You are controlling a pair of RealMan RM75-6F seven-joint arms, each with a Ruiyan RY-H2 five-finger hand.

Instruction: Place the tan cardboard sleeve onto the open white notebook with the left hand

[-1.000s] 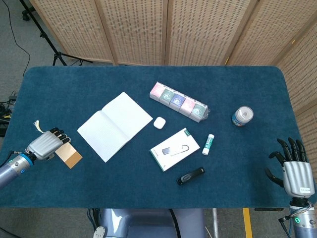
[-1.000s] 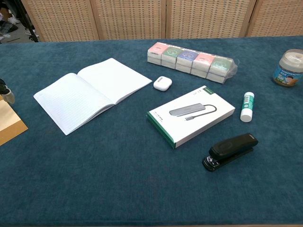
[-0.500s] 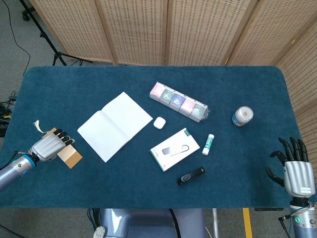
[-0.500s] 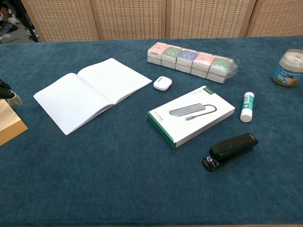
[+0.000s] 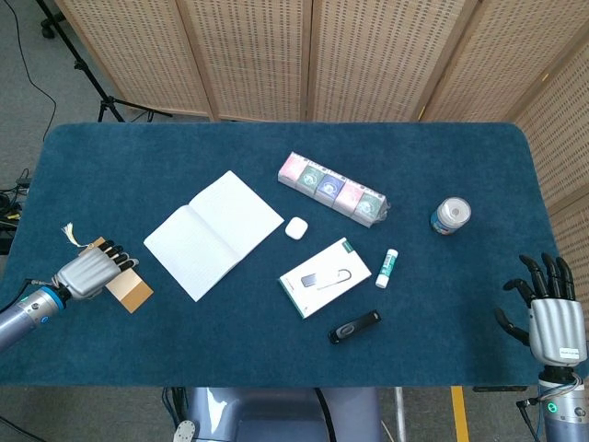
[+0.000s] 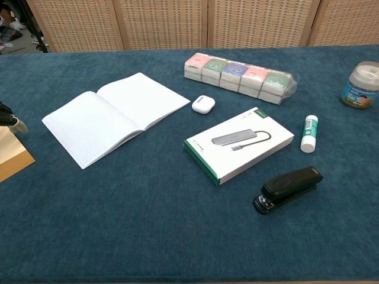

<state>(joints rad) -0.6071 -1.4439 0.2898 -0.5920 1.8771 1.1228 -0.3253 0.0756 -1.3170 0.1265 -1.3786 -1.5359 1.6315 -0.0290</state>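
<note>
Tan cardboard, thin and flat, makes up the sleeve (image 5: pixel 127 291), which lies on the blue cloth of the table (image 5: pixel 276 368) at its near left edge, well apart from the open white notebook (image 5: pixel 213 233) further right and a little farther back. The left hand (image 5: pixel 89 272) rests over the sleeve's left end with its fingers (image 5: pixel 112 254) curled down on the card; whether they actually pinch it or merely press on it I cannot tell, since the chest view catches only a sliver of the hand at the frame's edge. The sleeve looks very light and fairly stiff, but likely hollow, so a hard squeeze could crush or crease it. Lying flush on the soft pile, it offers little to get under; the best hold is probably a pinch across one short end, thumb beneath and fingers on top, perhaps after tipping an edge up. Its smooth face may slide in the grasp. The right hand (image 5: pixel 550 309) hangs at the near right corner, fingers spread, holding nothing.
</note>
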